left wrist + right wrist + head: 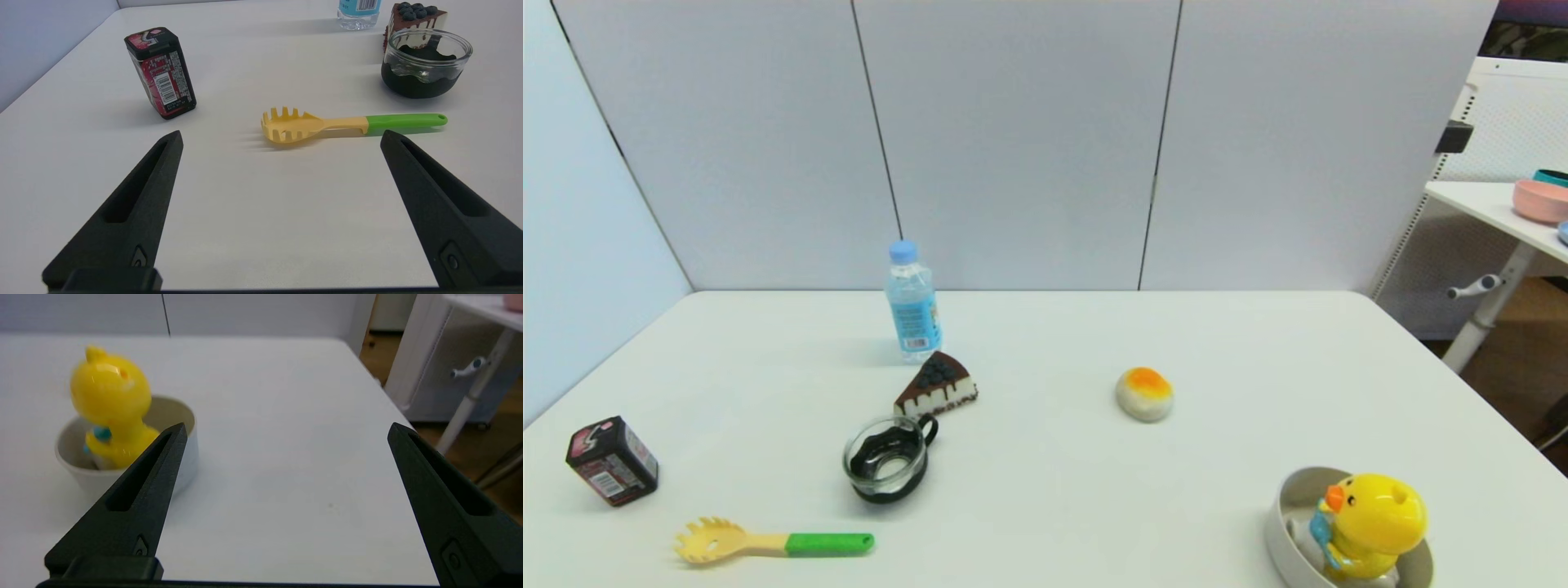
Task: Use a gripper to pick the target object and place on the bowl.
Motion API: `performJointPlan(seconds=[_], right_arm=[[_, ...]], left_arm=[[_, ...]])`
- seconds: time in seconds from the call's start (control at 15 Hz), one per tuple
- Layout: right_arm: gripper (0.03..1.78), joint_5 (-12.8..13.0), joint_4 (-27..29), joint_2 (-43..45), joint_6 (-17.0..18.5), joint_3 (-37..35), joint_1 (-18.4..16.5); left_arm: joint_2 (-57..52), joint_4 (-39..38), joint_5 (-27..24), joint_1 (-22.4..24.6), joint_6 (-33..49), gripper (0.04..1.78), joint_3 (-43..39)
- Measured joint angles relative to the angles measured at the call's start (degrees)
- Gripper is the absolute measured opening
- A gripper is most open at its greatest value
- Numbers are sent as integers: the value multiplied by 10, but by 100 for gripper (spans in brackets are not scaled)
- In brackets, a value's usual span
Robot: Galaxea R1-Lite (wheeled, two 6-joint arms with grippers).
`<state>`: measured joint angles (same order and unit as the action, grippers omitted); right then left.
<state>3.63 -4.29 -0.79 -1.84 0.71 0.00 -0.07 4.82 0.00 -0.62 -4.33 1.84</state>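
Observation:
The yellow duck (1372, 523) with orange beak and blue scarf stands upright inside the grey-beige bowl (1290, 498) at the table's front right. The right wrist view also shows the duck (109, 404) in the bowl (81, 477). My right gripper (284, 430) is open and empty, over bare table beside the bowl, apart from the duck. My left gripper (280, 136) is open and empty, low over the table's front left, just short of the pasta spoon. Neither gripper shows in the head view.
A yellow pasta spoon with green handle (772, 543), a black-and-red box (613, 460), a glass cup with black handle (888, 459), a cake slice (937, 385), a water bottle (912, 302) and a white-and-orange bun (1145, 394) lie on the table. A side table with a pink bowl (1539, 200) stands far right.

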Motion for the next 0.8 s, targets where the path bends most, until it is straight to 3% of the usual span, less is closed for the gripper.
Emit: performJointPlan(seconds=[0.13,0.27,0.8], right_arm=[[169,-1,-7,6,41,-5,0],[169,-2,-4,8,52,-6,0],[170,-7,0,9,32,-7,0]], left_arm=[[0,0,0,0,0,171,0],[0,0,0,0,0,171,0],[0,0,0,0,0,171,0]])
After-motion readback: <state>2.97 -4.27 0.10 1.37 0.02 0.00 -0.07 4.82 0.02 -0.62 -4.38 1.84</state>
